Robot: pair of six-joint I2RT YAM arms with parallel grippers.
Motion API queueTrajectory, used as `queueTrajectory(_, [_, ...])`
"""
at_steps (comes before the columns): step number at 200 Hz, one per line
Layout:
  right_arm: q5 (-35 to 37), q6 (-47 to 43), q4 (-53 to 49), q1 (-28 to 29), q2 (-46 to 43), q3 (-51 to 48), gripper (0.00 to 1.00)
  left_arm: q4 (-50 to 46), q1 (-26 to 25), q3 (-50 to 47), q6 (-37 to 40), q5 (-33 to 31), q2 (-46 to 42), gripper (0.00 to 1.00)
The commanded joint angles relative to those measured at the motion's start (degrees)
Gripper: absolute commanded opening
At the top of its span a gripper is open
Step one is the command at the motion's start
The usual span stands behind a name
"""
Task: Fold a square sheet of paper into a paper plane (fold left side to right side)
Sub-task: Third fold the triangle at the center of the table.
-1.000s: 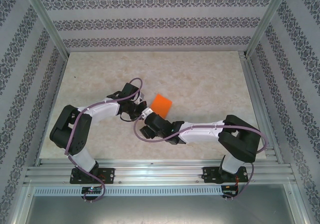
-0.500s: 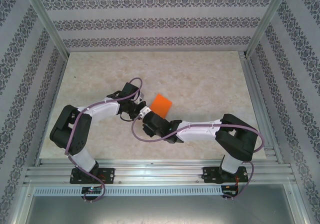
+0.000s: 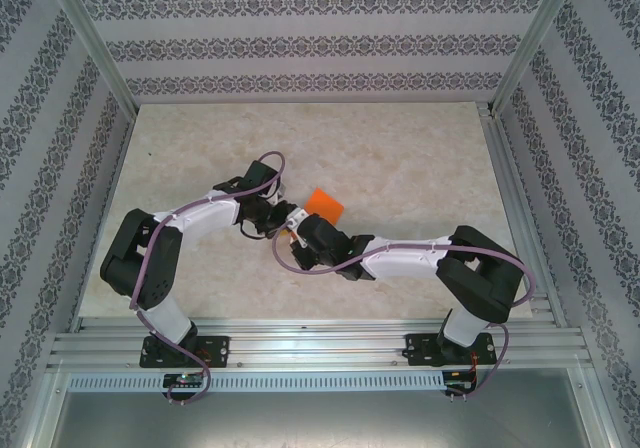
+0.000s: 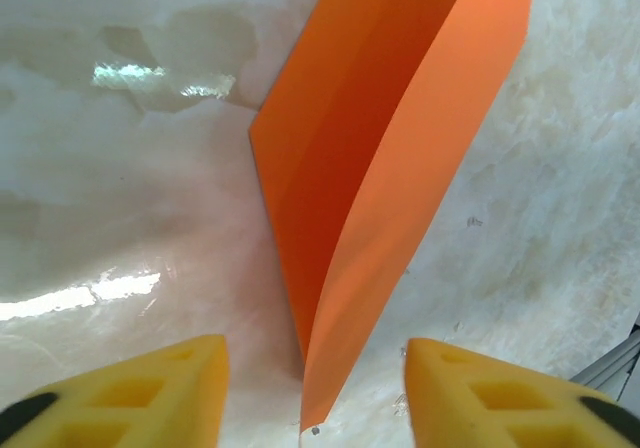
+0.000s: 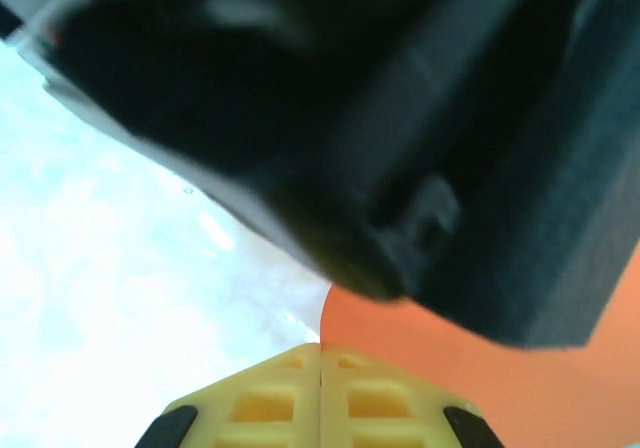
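Observation:
The square sheet of paper (image 3: 324, 204) is bright orange and lies partly folded at mid table, just right of both grippers. In the left wrist view the paper (image 4: 400, 168) has one flap raised along a crease, and its pointed lower end hangs between the yellow fingers (image 4: 150, 393) without touching them. My left gripper (image 4: 312, 373) is open around that tip. My right gripper (image 5: 320, 353) has its pads pressed together, and the edge of the orange paper (image 5: 450, 378) comes out right at their seam. From above, the right gripper (image 3: 296, 224) sits beside the left gripper (image 3: 275, 215).
The dark, blurred body of the left wrist (image 5: 400, 118) hangs close over the right fingers. The marbled tabletop (image 3: 400, 158) is ringed by patterned walls and aluminium rails (image 3: 300, 343). Purple cables loop near both wrists.
The right gripper moved a short way to the paper's near corner and shut. The left gripper opened. Less of the orange paper shows from above.

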Motion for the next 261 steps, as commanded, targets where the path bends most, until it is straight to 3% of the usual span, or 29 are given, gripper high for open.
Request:
queueTrajectory(1, [-4.8,0.5,-2.5,-1.6,-0.3,-2.6,0.00,-3.1,2.0,4.1,3.3,1.0,-3.0,0.59])
queueTrajectory(12, [-5.7,0.5,-2.3,-2.1,-0.4,-3.0,0.00,-4.1,3.0,4.9,4.3,0.7,-3.4,0.64])
queueTrajectory(38, [-8.7,1.3,-0.9,-3.7,-0.8,-4.3,0.00,-3.4,4.8,7.1,5.0,2.1,-1.6,0.63])
queueTrajectory(72, [-11.4,2.6,1.2,-5.6,-1.6,-6.1,0.00,1.4,4.8,11.3,4.5,7.8,5.4,0.34])
queueTrajectory(90, [-11.8,2.6,0.8,-6.0,-1.5,-5.9,0.00,3.1,3.6,14.0,5.3,10.4,9.8,0.29])
queueTrajectory(160, [-14.6,2.7,0.6,-7.7,-2.5,-6.1,0.00,1.9,1.2,25.7,8.3,10.9,25.8,0.21])
queueTrajectory(261, [-22.3,4.4,-0.9,-15.3,-3.5,-5.2,0.00,-3.6,-1.8,31.9,12.4,8.2,32.9,0.20])
